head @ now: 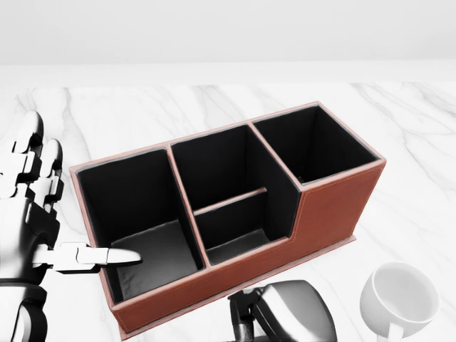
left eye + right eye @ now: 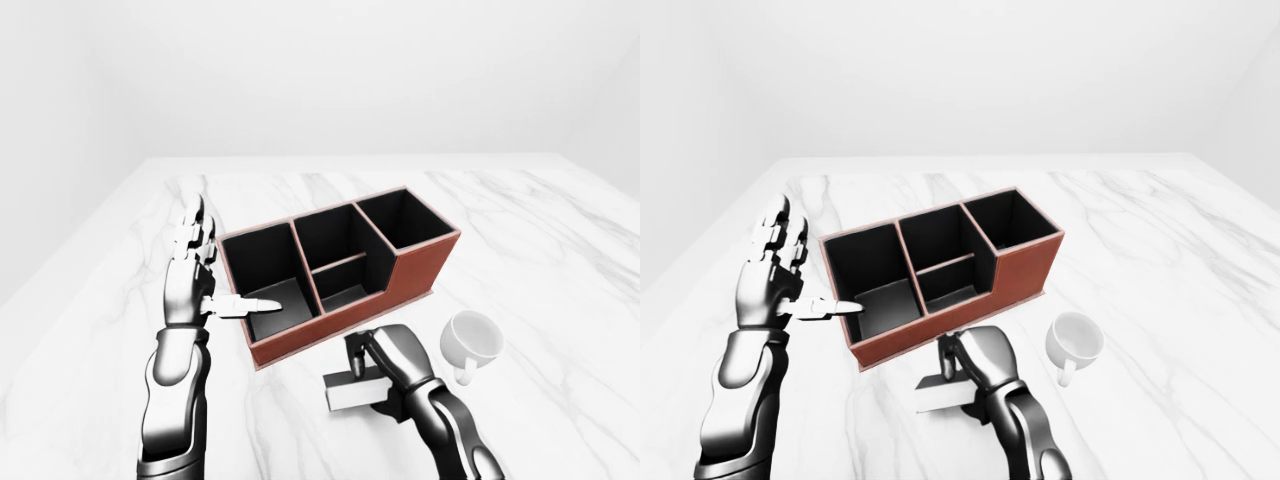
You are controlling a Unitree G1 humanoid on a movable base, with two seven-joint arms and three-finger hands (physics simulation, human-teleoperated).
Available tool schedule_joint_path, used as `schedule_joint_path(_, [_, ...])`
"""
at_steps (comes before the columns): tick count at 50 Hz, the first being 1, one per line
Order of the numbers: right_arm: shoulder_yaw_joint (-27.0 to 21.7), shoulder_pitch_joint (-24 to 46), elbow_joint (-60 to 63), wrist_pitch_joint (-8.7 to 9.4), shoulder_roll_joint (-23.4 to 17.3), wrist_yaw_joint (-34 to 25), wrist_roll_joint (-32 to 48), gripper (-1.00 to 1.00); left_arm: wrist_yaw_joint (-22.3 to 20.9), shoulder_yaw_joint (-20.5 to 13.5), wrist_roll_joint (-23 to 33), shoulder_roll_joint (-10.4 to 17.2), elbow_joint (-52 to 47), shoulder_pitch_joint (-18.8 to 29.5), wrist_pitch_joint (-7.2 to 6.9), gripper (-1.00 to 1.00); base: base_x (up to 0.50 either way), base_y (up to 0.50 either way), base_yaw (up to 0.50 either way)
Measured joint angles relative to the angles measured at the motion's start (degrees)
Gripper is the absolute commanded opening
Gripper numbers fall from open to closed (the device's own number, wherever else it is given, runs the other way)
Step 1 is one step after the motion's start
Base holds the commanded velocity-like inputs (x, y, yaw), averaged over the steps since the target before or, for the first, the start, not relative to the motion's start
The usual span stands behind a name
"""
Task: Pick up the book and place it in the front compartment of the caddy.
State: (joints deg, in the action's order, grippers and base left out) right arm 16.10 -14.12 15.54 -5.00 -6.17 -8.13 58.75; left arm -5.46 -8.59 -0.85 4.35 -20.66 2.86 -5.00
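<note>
The red-brown caddy [image 2: 412, 270] with black compartments stands slantwise on the marble table. In the left-eye view the book [image 2: 350, 396], dark-covered with a pale page edge, lies on the table just below the caddy's low wall. My right hand [image 2: 360, 368] holds it by its right end, between thumb and fingers. My left hand [image 2: 215, 265] stands upright and open at the caddy's left end, its thumb reaching over the leftmost compartment. The head view shows only the back and thumb of the right hand [image 1: 285, 313]; the book is out of that view.
A white mug [image 2: 472, 340] stands on the table to the right of my right hand, below the caddy's right end. The marble table's back and left edges are in view, not far beyond the caddy and my left hand.
</note>
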Motion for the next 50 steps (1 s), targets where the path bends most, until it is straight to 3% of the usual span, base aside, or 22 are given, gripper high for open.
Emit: schedule_joint_path(50, [-7.59,9.2,12.22,0.0,2.89,-14.05,-6.99,-1.0,0.14,-0.11,0.09,0.09,0.24,0.23,0.0,1.0,0.0,0.0,0.0])
